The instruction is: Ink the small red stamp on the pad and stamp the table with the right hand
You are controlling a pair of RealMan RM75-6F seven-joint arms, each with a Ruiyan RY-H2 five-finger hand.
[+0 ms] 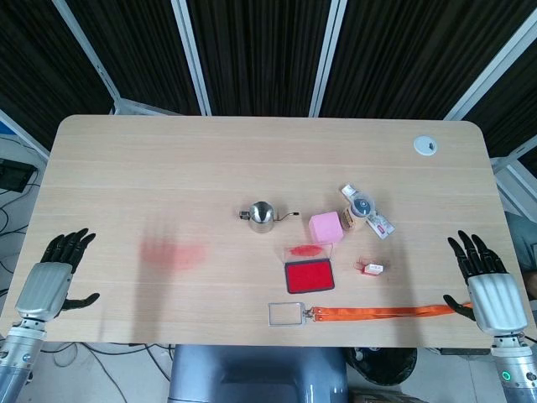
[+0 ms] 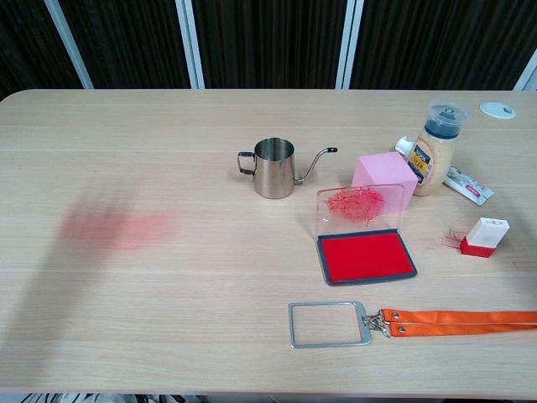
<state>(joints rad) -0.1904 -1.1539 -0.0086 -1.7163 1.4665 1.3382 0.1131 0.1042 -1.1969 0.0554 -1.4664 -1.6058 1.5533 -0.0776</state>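
The small red stamp [image 1: 372, 269] [image 2: 484, 238], white on top with a red base, stands on the table right of the ink pad. The open red ink pad [image 1: 309, 275] [image 2: 366, 256] has its clear lid raised behind it. My right hand [image 1: 487, 281] is held open above the table's right front edge, well right of the stamp, holding nothing. My left hand [image 1: 55, 274] is held open above the left front edge, fingers spread. Neither hand shows in the chest view.
A steel pitcher [image 1: 262, 216] [image 2: 275, 168], pink block [image 1: 325, 227] [image 2: 384, 179], bottle [image 1: 357, 206] [image 2: 435, 149] and small tube [image 2: 464, 184] sit behind the pad. An orange lanyard with a clear badge holder [image 1: 290, 313] [image 2: 329, 324] lies in front. A red smear [image 1: 172, 253] [image 2: 117, 227] marks the table's left.
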